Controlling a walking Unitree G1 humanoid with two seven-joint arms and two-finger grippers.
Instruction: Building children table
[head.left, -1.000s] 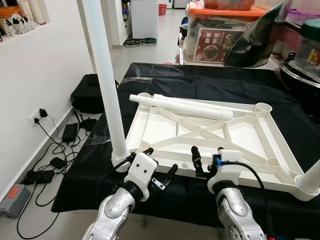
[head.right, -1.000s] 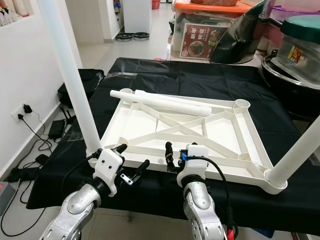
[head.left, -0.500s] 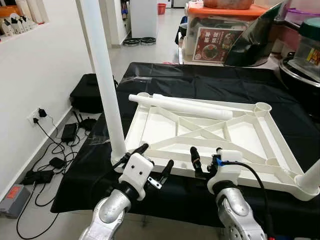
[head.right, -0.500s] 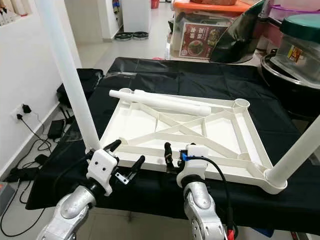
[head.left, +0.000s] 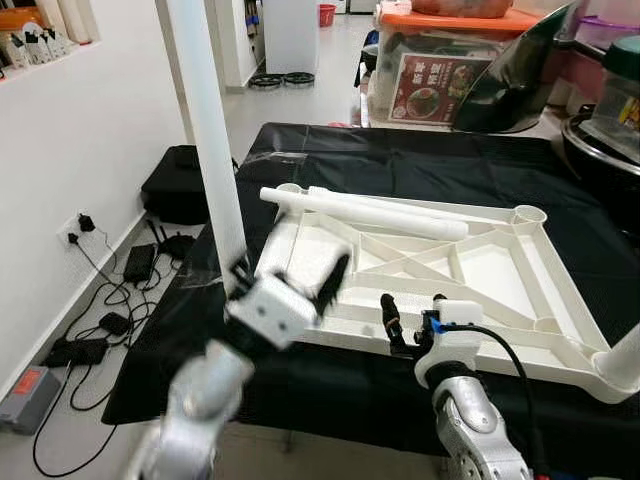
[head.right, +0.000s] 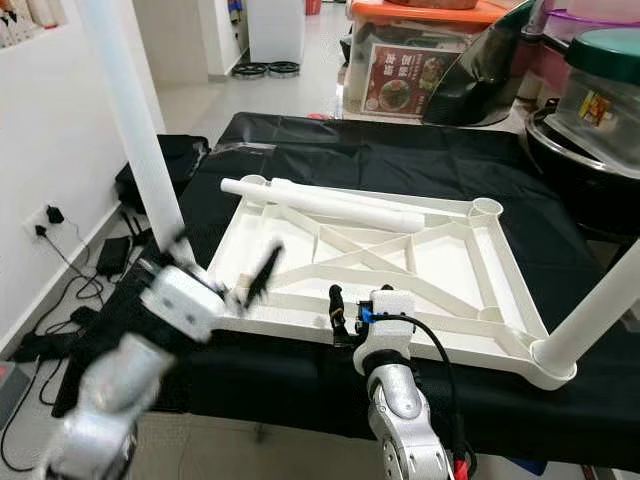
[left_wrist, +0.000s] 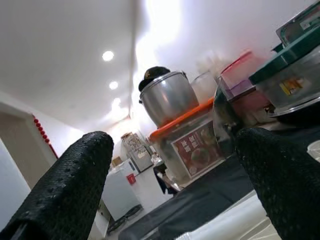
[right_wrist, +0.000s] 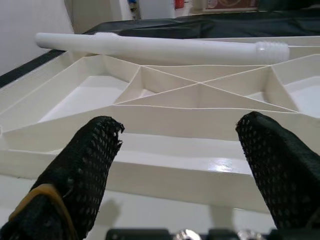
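Note:
An upside-down white tabletop frame (head.left: 420, 262) lies on a black-clothed table (head.left: 400, 160). One white leg (head.left: 205, 150) stands upright in its near-left corner, and another leg (head.left: 625, 360) stands at the near-right corner. A loose leg (head.left: 370, 212) lies across the far edge. My left gripper (head.left: 290, 278) is blurred, raised over the near-left corner beside the upright leg, open and holding nothing. In the left wrist view its fingers (left_wrist: 65, 185) tilt upward. My right gripper (head.left: 412, 318) hovers open at the frame's near edge, facing the ribs (right_wrist: 200, 95) and the loose leg (right_wrist: 160, 47).
Storage boxes with an orange lid (head.left: 450, 60) and a large pot (head.left: 600, 150) stand behind and to the right of the table. On the floor to the left lie a black bag (head.left: 180, 185) and cables with power adapters (head.left: 110, 310) by a white wall.
My left arm has swung up and forward, lifting its open gripper from the table's near edge to above the frame's near-left corner. The right gripper has stayed put.

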